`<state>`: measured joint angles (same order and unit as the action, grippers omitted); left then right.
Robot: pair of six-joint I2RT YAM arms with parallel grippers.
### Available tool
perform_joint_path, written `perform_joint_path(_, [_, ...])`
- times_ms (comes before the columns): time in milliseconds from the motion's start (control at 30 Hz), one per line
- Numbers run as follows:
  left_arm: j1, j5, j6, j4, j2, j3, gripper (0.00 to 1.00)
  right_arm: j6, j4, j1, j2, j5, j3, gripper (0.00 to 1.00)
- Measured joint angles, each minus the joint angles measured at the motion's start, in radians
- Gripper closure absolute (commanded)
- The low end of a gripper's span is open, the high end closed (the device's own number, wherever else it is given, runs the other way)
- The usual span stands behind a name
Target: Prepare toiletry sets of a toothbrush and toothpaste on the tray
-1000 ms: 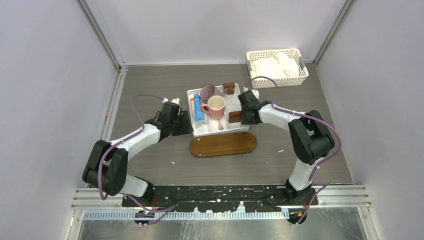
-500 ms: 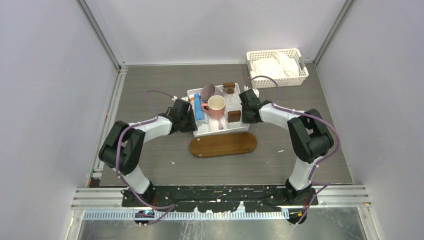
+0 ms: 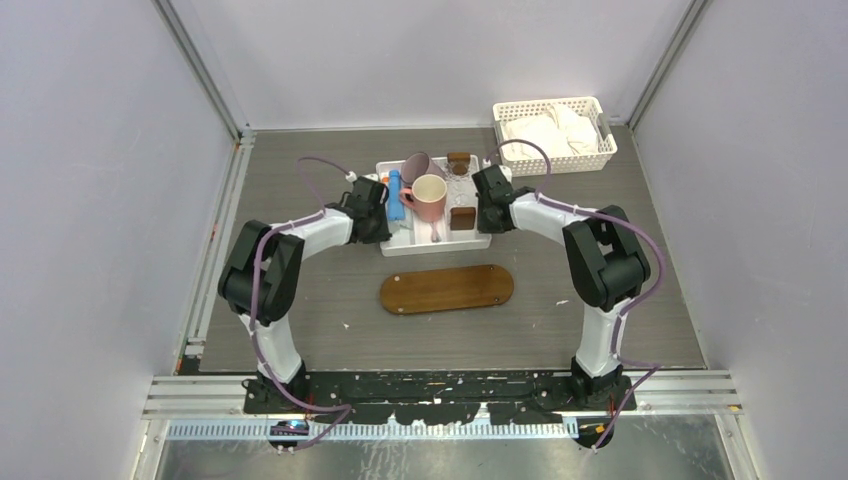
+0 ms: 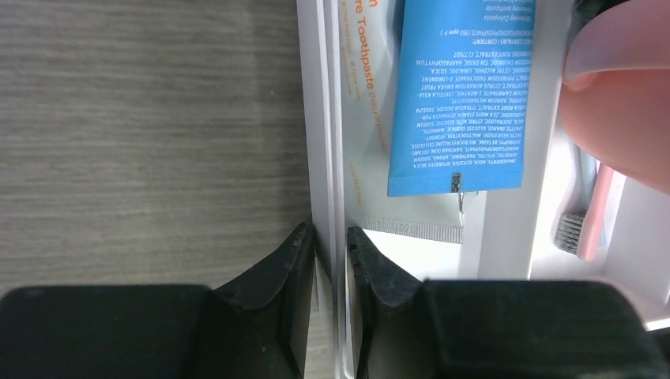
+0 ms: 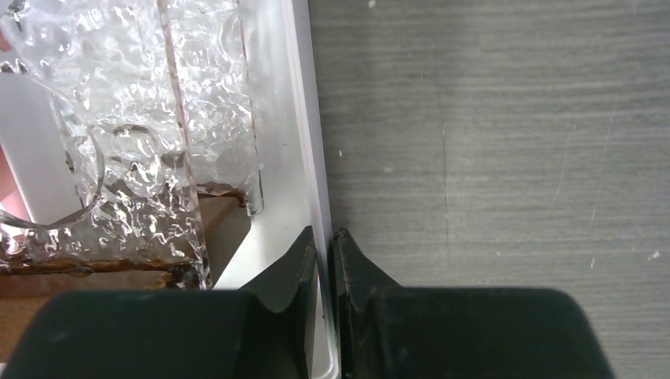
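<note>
The brown oval tray [image 3: 447, 288] lies bare on the table. A blue toothpaste tube [image 3: 395, 195] lies in the left compartment of the white divided tray [image 3: 400, 246]. The left wrist view shows the blue tube [image 4: 458, 87] on top of a white-grey tube [image 4: 365, 118], with a pink toothbrush [image 4: 589, 221] to their right. My left gripper [image 3: 372, 212] [image 4: 330, 237] is shut on the white tray's left rim [image 4: 324, 118]. My right gripper [image 3: 487, 207] [image 5: 324, 237] is shut on its right rim [image 5: 304, 118].
The white tray also holds two pink mugs [image 3: 430, 197], clear textured glassware [image 5: 158, 134] and brown wooden pieces [image 3: 463, 218]. A white lattice basket [image 3: 553, 135] with white cloths stands at the back right.
Both grippers have moved toward the back with the white divided tray held between them. A gap has opened between it and the brown oval tray, which has not moved.
</note>
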<state>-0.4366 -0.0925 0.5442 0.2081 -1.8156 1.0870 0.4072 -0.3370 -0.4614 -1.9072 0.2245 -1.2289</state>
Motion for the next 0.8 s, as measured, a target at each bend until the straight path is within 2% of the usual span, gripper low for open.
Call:
perform_joint_path(67, [0.011,0.002,-0.005,-0.001,-0.02,0.022,0.72,0.0,-0.008,0.009,-0.026,-0.008,-0.039,0.89])
perform_joint_path(133, [0.021,0.008,-0.009,0.0,-0.031,0.039,0.66,-0.003,-0.011,0.016,-0.046,-0.018,-0.067,0.82])
perform_joint_path(200, [0.032,0.014,-0.014,0.001,-0.04,0.054,0.57,-0.007,-0.013,0.025,-0.06,-0.027,-0.088,0.55])
perform_joint_path(300, [0.042,0.018,-0.028,0.009,-0.04,0.068,0.48,0.01,-0.007,0.04,-0.074,-0.042,-0.105,0.24])
perform_joint_path(400, [0.045,0.023,-0.034,0.027,-0.025,0.073,0.43,0.017,-0.012,0.064,-0.07,-0.046,-0.105,0.16])
perform_joint_path(500, [0.045,0.023,-0.04,0.067,0.036,0.073,0.42,0.015,-0.018,0.077,-0.033,-0.042,-0.091,0.05])
perform_joint_path(567, [0.045,0.023,-0.047,0.093,0.102,0.073,0.42,0.014,-0.029,0.074,0.032,-0.035,-0.06,0.05])
perform_joint_path(667, [0.045,0.026,-0.05,0.137,0.254,0.07,0.46,0.019,-0.046,0.067,0.187,-0.02,0.004,0.15])
perform_joint_path(733, [0.045,0.034,-0.045,0.157,0.355,0.057,0.52,0.031,-0.047,0.061,0.327,-0.007,0.071,0.3])
perform_joint_path(767, [0.045,0.037,-0.035,0.167,0.411,0.043,0.56,0.037,-0.048,0.058,0.399,0.001,0.11,0.47])
perform_joint_path(800, [0.042,0.044,-0.027,0.177,0.468,0.021,0.59,0.047,-0.051,0.054,0.486,0.012,0.162,0.5])
